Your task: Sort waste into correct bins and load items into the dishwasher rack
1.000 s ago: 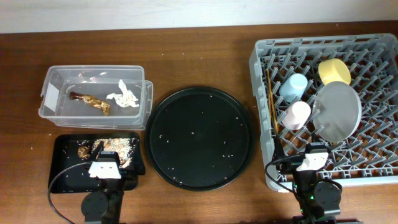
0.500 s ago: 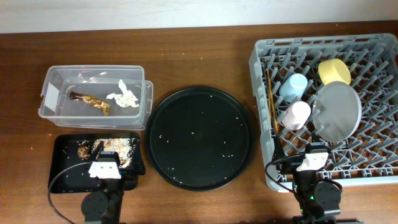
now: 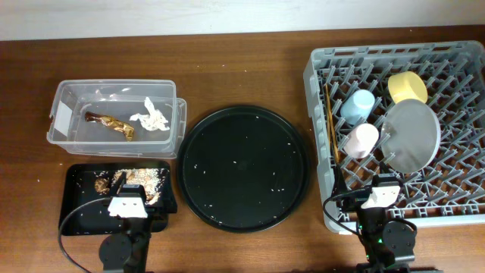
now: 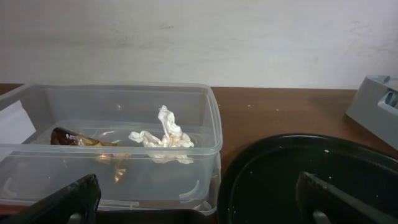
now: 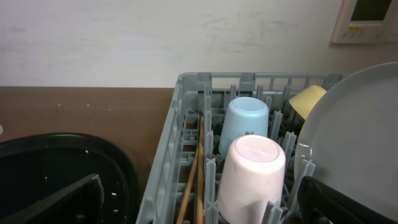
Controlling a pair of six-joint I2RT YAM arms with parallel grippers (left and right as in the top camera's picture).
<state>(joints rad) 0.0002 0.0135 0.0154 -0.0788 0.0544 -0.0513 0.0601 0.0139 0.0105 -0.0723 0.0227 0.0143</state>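
Low down, left pincer [image 4: 199, 206] and right pincer [image 5: 199, 202] gape

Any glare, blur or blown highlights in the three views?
Overhead: sharp, evenly lit, faint sheen on the round black tray. Left wrist: clear tub walls reflect light, tissue inside still legible. Right wrist: pink cup nearest and slightly soft, plate bright, cropped at right.

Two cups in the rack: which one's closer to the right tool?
The pink cup. It stands between the blue cup and the right tool, and in the right wrist view it is in front, partly covering the blue one.
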